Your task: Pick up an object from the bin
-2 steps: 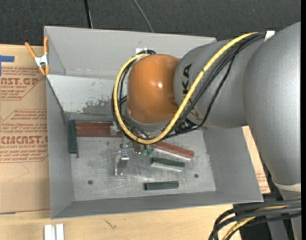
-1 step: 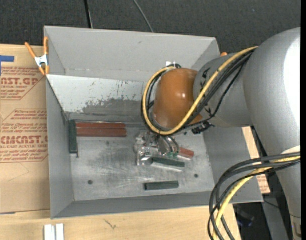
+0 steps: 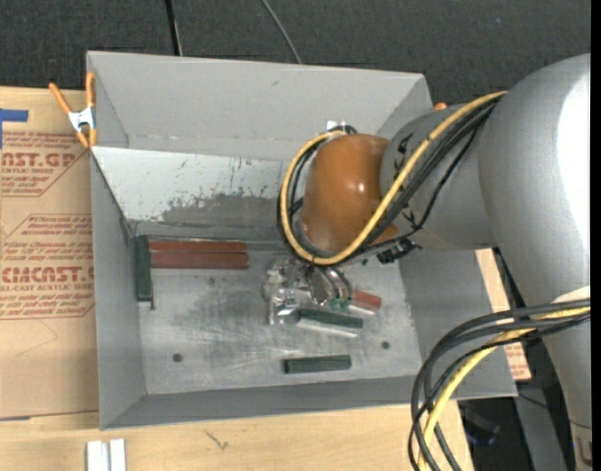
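Observation:
My gripper (image 3: 299, 295) is low over the bin floor, right of the middle, beneath the orange wrist cover. Right under it and to its right a dark green flat bar (image 3: 332, 318) lies slanted, touching or almost touching the gripper's metal tip. A small red piece (image 3: 368, 302) lies just right of the gripper, beside the green bar's far end. I cannot see anything held by the gripper.
A long red-brown bar (image 3: 197, 254) lies along the back of the floor at the left. A dark green bar (image 3: 142, 269) stands lengthwise against the left wall. A short dark bar (image 3: 317, 365) lies near the front wall. The arm covers the bin's right side.

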